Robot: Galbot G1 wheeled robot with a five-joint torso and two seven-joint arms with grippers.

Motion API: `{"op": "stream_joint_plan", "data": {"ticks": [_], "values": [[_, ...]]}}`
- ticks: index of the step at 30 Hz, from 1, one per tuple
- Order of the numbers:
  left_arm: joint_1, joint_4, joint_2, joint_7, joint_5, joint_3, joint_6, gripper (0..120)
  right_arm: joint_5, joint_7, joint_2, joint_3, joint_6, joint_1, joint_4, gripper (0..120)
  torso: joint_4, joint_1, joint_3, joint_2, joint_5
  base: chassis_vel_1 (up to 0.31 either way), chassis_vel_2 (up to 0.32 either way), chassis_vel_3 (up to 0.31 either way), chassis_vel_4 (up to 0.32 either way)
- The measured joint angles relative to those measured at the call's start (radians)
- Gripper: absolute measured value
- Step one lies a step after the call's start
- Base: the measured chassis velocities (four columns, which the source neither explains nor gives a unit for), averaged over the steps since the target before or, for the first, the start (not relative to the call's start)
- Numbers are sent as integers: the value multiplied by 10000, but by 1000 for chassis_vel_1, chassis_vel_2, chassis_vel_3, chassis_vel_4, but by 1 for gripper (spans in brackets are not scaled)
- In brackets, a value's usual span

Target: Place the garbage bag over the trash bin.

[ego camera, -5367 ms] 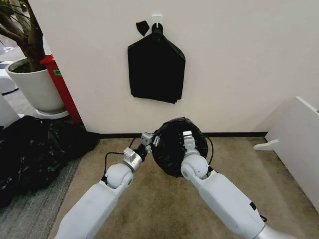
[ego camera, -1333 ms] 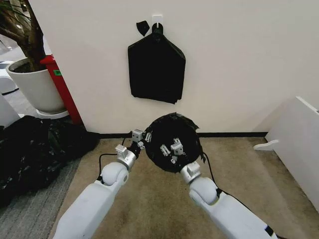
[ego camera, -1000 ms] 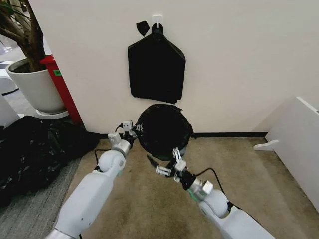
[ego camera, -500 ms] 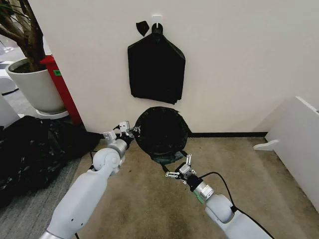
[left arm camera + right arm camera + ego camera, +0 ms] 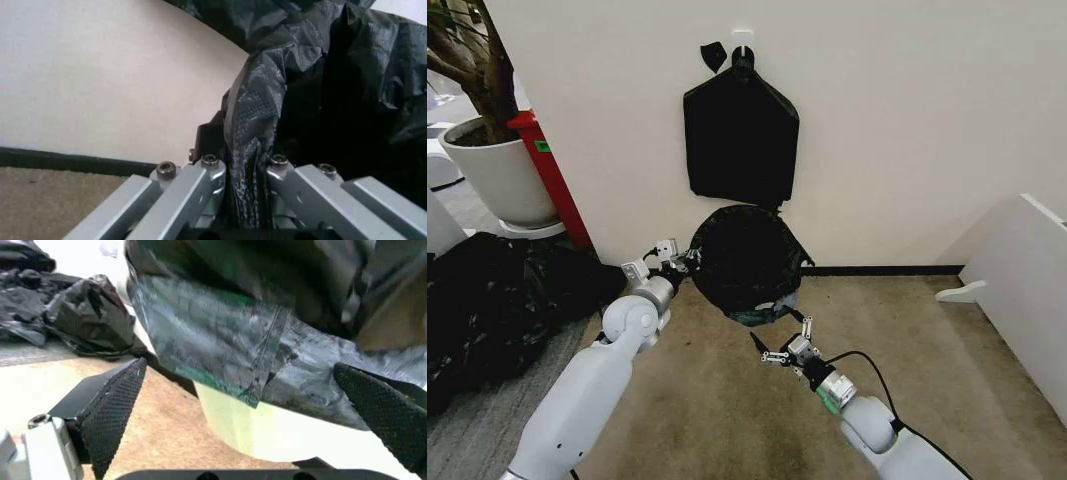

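The glossy black garbage bag (image 5: 745,262) is stretched over the trash bin against the wall, hiding the bin in the head view. My left gripper (image 5: 677,263) is at the bag's left edge, shut on a fold of the plastic (image 5: 250,150). My right gripper (image 5: 785,342) hangs open just below and in front of the bag, touching nothing. Between its spread pads (image 5: 113,405) I see the bag's loose hem (image 5: 220,350). Beneath the hem is the bin's cream-white wall (image 5: 267,425).
A flat black bundle of bags (image 5: 740,140) hangs from a wall hook above the bin. Black plastic sheeting (image 5: 497,300) lies heaped on the floor at left. Behind it stand a white plant pot (image 5: 497,175) and a red object (image 5: 549,170). A white board (image 5: 1027,280) leans at right.
My right gripper has come out of the bag's mouth and drawn back low toward me, open. My left gripper has moved left, still gripping the bag's edge.
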Motion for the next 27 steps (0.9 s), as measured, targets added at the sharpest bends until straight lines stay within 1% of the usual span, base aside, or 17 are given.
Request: {"op": "stream_joint_plan", "data": {"ticks": [4, 8, 12, 15, 20, 24, 26, 27], "values": [[14, -127, 22, -13, -150, 10, 89, 4, -35, -6, 90, 61, 6, 304, -604, 100, 0, 0, 0, 0, 0, 0, 0, 0, 0], [70, -237, 47, -21, -236, 12, 136, 4, -377, 10, 166, 200, 27, 511, -1135, 100, 0, 0, 0, 0, 0, 0, 0, 0, 0], [167, -361, 106, -22, -264, -4, 153, 4, -1387, 300, 252, 589, 33, 697, -1661, 100, 1, 0, 0, 0, 0, 0, 0, 0, 0], [177, -364, 126, -17, -264, -12, 153, 4, -1649, 401, 216, 674, 61, 711, -1731, 100, 0, 0, 0, 0, 0, 0, 0, 0, 0], [138, -185, 123, 130, -163, -15, -51, 4, -1857, 845, -91, 673, 134, 634, -1758, 100, 0, 0, 0, 0, 1, 0, 0, 0, 0], [108, -50, 128, 266, -45, -14, -215, 4, -1293, 799, -362, 714, 451, 545, -1764, 100, 0, 0, 0, 0, 2, 0, 0, 0, 0], [103, 66, 154, 390, 70, -12, -311, 4, -362, 625, -568, 758, 717, 467, -1722, 100, -2, 0, 0, 0, 0, 0, 0, 0, 0], [97, 184, 185, 514, 207, 2, -419, 4, 583, 398, -693, 886, 860, 406, -1615, 100, -3, 0, 0, 0, 1, 0, 0, 0, 0]]}}
